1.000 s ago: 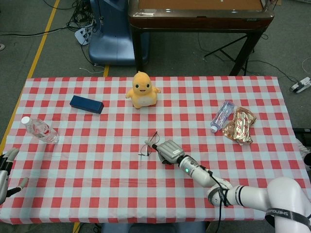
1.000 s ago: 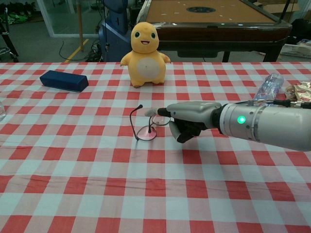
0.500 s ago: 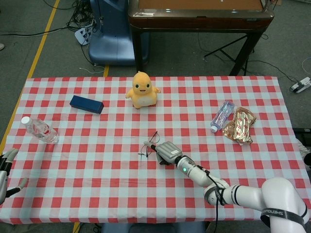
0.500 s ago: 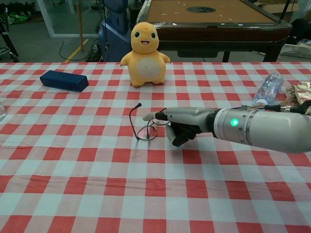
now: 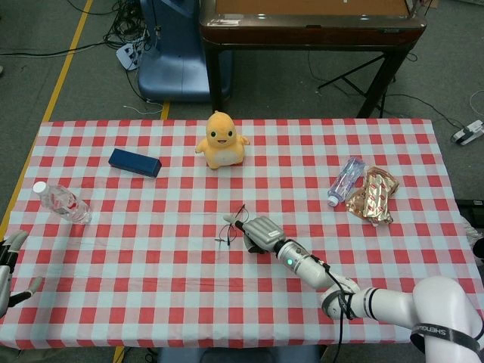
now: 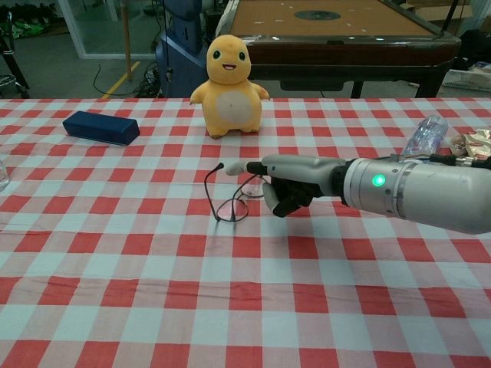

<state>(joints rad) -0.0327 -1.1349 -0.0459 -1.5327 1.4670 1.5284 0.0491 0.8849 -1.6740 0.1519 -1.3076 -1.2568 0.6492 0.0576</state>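
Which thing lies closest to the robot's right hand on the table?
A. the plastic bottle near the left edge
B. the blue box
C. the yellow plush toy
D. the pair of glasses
D: the right hand reaches with its fingertips at the pair of glasses in the middle of the table, while the other things lie well away from it.
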